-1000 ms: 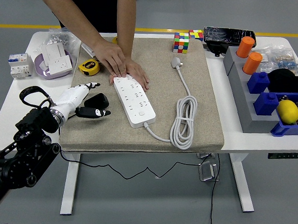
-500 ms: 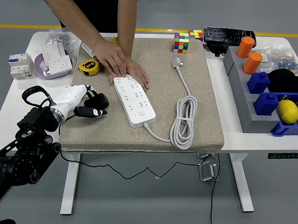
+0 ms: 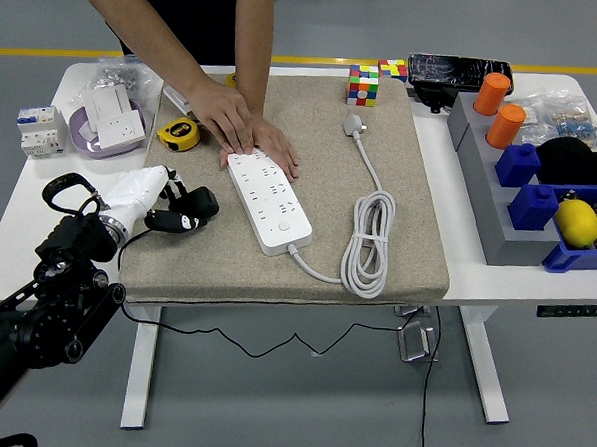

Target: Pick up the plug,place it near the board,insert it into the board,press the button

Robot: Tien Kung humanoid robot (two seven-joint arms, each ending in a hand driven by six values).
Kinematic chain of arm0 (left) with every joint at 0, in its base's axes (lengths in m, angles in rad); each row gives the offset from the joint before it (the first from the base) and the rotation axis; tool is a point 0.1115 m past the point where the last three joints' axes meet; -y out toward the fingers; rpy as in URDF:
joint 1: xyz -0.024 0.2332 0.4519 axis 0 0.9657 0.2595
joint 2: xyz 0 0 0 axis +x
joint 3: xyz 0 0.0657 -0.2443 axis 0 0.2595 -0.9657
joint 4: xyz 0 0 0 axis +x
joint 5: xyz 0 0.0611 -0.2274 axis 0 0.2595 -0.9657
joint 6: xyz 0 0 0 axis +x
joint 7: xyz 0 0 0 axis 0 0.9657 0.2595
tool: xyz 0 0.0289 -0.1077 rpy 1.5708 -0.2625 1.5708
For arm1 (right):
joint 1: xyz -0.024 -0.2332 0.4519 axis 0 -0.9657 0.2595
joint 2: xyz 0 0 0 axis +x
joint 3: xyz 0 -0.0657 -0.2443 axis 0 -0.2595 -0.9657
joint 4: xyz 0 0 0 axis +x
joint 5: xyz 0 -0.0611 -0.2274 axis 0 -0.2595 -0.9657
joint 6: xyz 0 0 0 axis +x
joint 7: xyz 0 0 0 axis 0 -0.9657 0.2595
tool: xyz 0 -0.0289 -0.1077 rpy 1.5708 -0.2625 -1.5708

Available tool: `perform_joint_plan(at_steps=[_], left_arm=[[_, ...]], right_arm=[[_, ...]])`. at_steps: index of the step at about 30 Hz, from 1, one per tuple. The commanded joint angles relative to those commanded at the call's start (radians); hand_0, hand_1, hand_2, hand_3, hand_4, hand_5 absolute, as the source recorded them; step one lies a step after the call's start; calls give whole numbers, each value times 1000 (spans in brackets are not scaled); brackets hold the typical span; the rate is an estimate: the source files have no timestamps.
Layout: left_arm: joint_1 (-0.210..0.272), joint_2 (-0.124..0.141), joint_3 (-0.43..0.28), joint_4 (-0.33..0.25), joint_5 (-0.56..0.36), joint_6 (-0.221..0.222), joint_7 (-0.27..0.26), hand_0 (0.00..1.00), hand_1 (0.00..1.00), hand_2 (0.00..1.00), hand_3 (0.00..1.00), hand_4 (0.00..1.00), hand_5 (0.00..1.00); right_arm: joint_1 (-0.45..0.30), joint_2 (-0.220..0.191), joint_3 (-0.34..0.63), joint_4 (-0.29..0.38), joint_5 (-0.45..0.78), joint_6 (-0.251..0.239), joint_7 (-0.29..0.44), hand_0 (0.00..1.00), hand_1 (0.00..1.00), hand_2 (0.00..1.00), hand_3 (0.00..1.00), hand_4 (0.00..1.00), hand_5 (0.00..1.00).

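A black plug lies on the beige mat at its left edge, left of the white power board. My left hand is at the plug, with its black fingers curled over the plug's top and the thumb under its near side. The plug's black cord runs off the table's front edge. A person at the far side presses both hands on the board's far end. The board's button sits near its near end. Its own white cable lies coiled to the right.
A yellow tape measure and a purple bowl of sockets lie behind my left hand. Rubik's cubes stand at the mat's far edge. A grey rack with orange cylinders, blue bins and a lemon fill the right side.
My left hand's fingers have closed in from spread to curled around the black plug. The plug has shifted slightly. The person's hands have stayed on the board.
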Motion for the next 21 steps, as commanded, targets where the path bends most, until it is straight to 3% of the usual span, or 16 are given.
perform_joint_plan(at_steps=[1, 6, 7, 12, 13, 14, 19, 20, 21], left_arm=[[0, -1, 0, 2, 0, 2, 0, 446, 367, 350, 363, 588, 533], [0, -3, 1, 12, 0, 18, -3, 446, 367, 350, 363, 588, 533], [-1, -3, 2, 12, 0, 23, -5, 416, 316, 315, 328, 387, 519], [-3, -5, 7, 11, 0, 44, -9, 416, 316, 315, 328, 387, 519], [-2, -4, 9, 10, 0, 48, -9, 406, 283, 290, 308, 356, 428], [-2, -3, 10, 8, 0, 51, -10, 406, 283, 290, 308, 356, 428], [0, 18, 39, -33, 0, 74, -12, 406, 283, 290, 308, 356, 428], [0, 21, 44, -40, 0, 79, -13, 392, 255, 256, 276, 365, 363], [-3, 28, 57, -55, 0, 92, -16, 392, 255, 256, 276, 365, 363]], right_arm=[[0, 0, 0, 0, 0, 0, 0, 964, 915, 844, 849, 998, 921], [1, -1, 0, 1, -3, -1, -1, 964, 915, 844, 849, 998, 921], [1, -1, -1, 1, -3, -1, -1, 964, 915, 844, 849, 998, 928], [1, -1, -3, 0, 0, -1, -1, 964, 915, 844, 849, 998, 928], [1, -2, -3, 1, 0, -1, -1, 964, 916, 844, 849, 998, 942], [1, -2, -3, 1, 0, -1, -1, 964, 916, 844, 849, 998, 942], [2, -2, 1, 1, 1, -2, 0, 964, 916, 844, 849, 998, 942], [2, -2, 1, 0, 1, -2, -1, 964, 916, 843, 847, 998, 957], [1, -1, 1, 0, 1, -2, -1, 964, 916, 843, 847, 998, 957]])
